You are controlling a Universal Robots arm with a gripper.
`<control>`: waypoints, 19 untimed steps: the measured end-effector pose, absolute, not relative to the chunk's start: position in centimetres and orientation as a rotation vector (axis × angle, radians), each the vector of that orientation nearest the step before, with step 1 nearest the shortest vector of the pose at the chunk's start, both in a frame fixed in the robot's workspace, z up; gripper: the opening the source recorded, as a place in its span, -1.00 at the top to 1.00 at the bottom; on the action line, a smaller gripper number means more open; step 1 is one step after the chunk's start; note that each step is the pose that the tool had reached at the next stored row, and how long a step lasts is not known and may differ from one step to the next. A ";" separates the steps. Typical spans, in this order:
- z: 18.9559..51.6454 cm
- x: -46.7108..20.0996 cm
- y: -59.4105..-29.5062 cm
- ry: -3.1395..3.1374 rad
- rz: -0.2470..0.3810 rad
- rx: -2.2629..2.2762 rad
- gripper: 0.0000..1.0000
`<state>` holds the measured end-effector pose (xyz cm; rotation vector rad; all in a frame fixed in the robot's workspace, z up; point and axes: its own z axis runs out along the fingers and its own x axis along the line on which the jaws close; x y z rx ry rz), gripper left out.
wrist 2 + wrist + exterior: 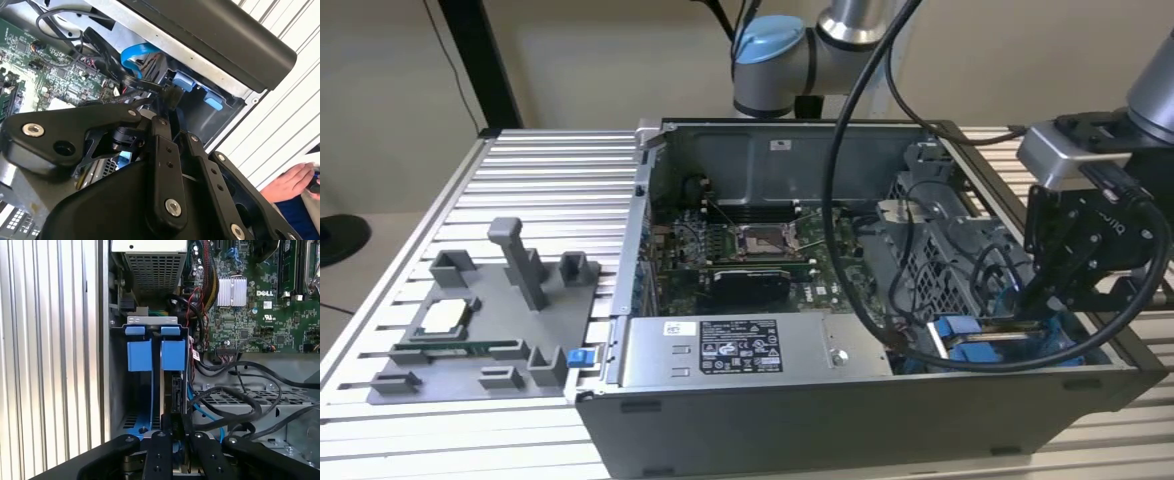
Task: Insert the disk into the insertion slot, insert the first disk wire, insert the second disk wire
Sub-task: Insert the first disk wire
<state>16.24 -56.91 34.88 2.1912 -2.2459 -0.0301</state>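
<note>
Jaws of the gripper (176,434) pinch the wire plug (175,419) by its sides; it is probably light and stiff, with fragile pins.

Arm bent over, gripper (1041,293) pointed down and closed.
The arm (854,20) stood on its blue-capped base joint (767,45) well behind the fingers and arched over to the wrist (1150,95), which sat above them at the exterior view's right. The black gripper hung nearly upright below the wrist. In both wrist views the two fingers (160,455) (162,160) lay close together, their tips pinching a black connector (175,421) (173,97) between them.
</note>
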 end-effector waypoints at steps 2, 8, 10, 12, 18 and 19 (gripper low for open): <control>34.7 16.3 -56.8 -2.240 -0.029 2.198 1.00; 34.4 16.3 -56.4 -2.211 -0.026 2.230 1.00; 34.4 16.3 -56.4 -2.196 -0.026 2.244 1.00; 34.4 16.3 -56.4 -2.194 -0.026 2.247 1.00; 34.3 16.3 -56.4 -2.193 -0.026 2.247 1.00; 34.2 16.3 -56.4 -2.193 -0.026 2.247 1.00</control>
